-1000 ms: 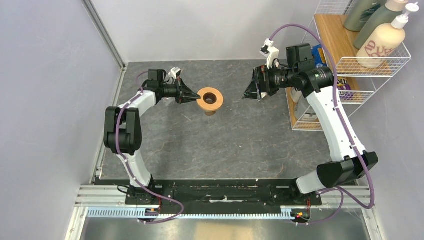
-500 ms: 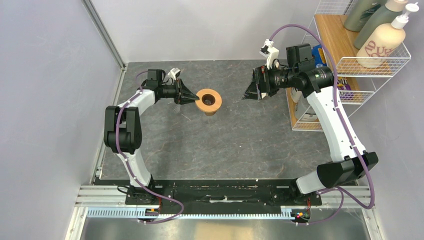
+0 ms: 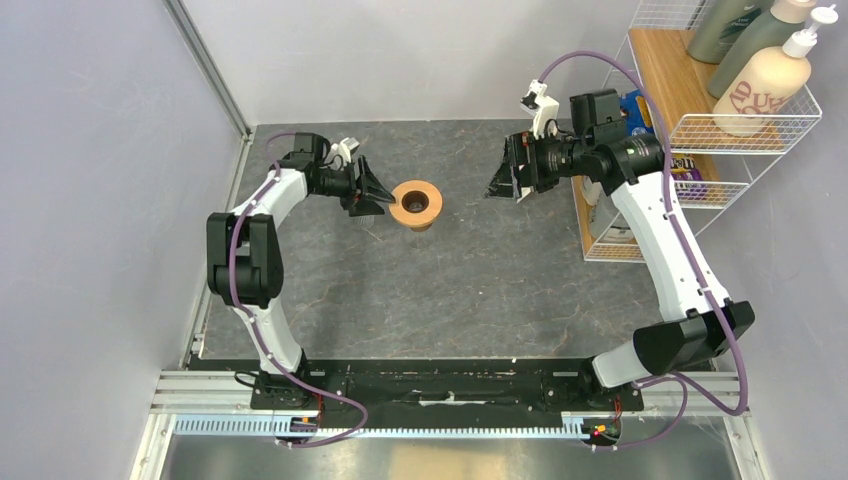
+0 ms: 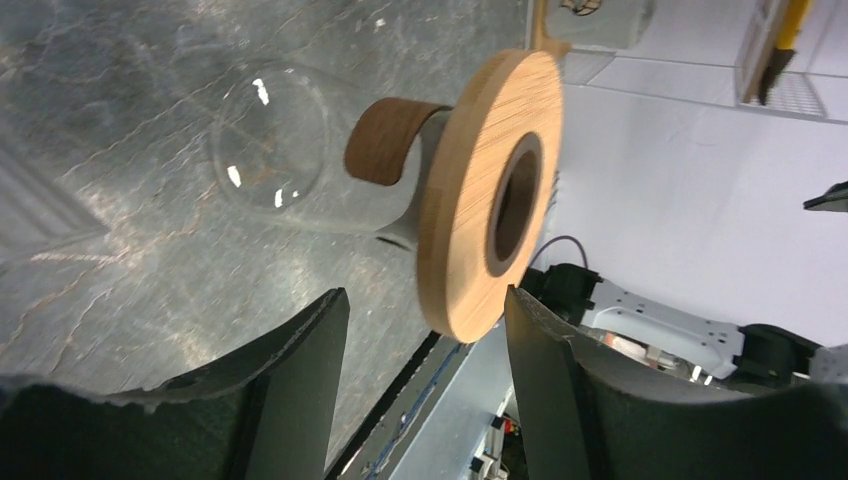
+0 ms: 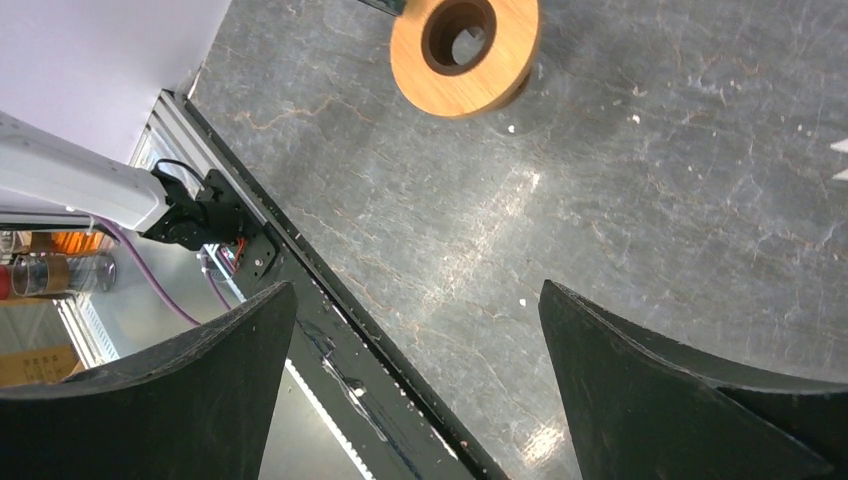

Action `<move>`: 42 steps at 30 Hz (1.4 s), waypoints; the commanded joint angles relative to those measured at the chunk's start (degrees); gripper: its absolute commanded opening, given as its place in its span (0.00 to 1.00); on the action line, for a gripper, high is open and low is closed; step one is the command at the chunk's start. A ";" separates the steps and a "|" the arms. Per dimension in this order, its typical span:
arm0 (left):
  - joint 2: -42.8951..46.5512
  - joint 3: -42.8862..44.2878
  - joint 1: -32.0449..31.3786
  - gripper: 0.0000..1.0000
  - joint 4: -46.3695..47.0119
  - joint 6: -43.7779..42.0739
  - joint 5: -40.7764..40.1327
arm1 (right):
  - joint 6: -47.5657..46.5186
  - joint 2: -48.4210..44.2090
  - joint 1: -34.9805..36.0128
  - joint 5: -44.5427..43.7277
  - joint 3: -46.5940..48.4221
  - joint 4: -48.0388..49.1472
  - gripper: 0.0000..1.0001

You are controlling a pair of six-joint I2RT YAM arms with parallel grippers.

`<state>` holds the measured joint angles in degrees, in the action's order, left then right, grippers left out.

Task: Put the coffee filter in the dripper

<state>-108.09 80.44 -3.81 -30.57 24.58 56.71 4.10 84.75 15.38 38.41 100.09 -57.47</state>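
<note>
I see a lab booth: plain walls, aluminium rail at 6 o'clock, wire rack (bottles aboard) at 2 o'clock.

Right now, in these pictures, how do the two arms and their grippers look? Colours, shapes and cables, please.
The left arm and right arm have white link shells with black joints and wrists. A purple cable runs along each. The left gripper and right gripper are black, each with two broad fingers tapering to a point. A small white part sits on each wrist.
</note>
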 commanded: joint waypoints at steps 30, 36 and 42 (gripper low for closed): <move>3.64 4.00 -4.01 0.43 -6.80 -5.94 -3.71 | 2.39 2.10 0.09 -0.02 -5.10 2.19 0.99; 3.16 4.23 -4.61 0.41 -5.83 -5.29 -3.38 | 2.40 1.82 0.13 0.16 -5.55 2.24 0.99; 2.71 4.50 -5.24 0.40 -5.19 -5.10 -3.27 | 2.32 1.69 0.09 0.26 -5.79 2.19 0.99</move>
<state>-104.62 82.59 -8.40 -38.39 18.17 51.31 6.00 88.77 15.38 37.65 94.50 -56.55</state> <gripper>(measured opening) 0.404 0.993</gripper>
